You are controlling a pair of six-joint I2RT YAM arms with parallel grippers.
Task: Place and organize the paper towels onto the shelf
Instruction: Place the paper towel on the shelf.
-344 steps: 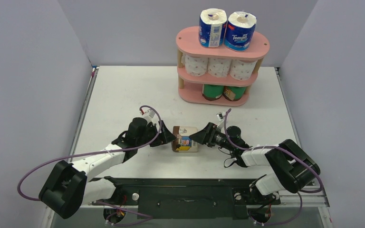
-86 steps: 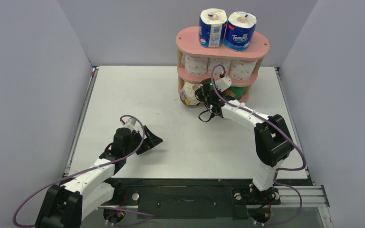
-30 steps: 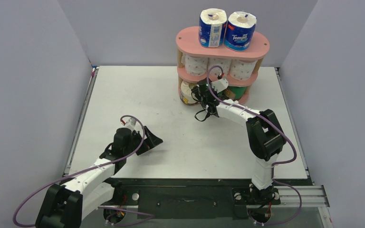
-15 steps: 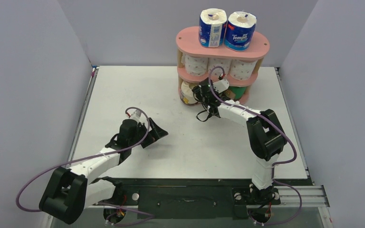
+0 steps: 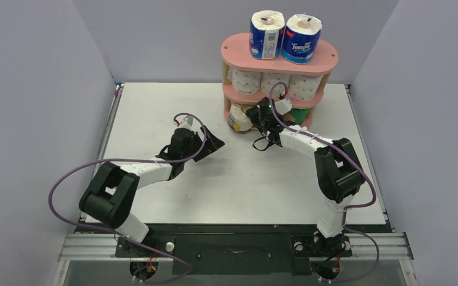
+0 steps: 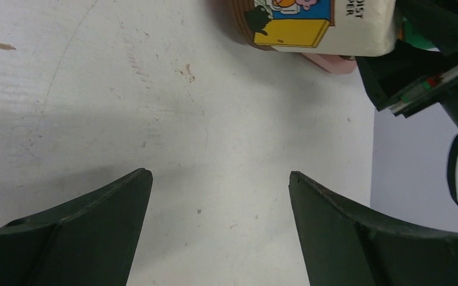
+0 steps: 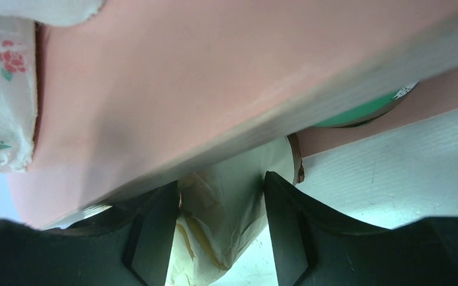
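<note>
The right claw (image 7: pixel 219 182) is clenched around the cream-wrapped roll (image 5: pixel 237 117), one finger on each side, at the 9 o'clock end of the lowest tier of the shelf (image 5: pixel 232 47). The roll leans and partly sticks out past the board. The green-wrapped rolls (image 5: pixel 296 113) sit at its 3 o'clock. Dotted rolls (image 5: pixel 274 84) fill the middle tier, and blue-white rolls (image 5: pixel 267 34) stand on top. The left claw (image 6: pixel 220 179) hangs released and empty over the table (image 5: pixel 155 113), at the cream-wrapped roll's 8 o'clock.
</note>
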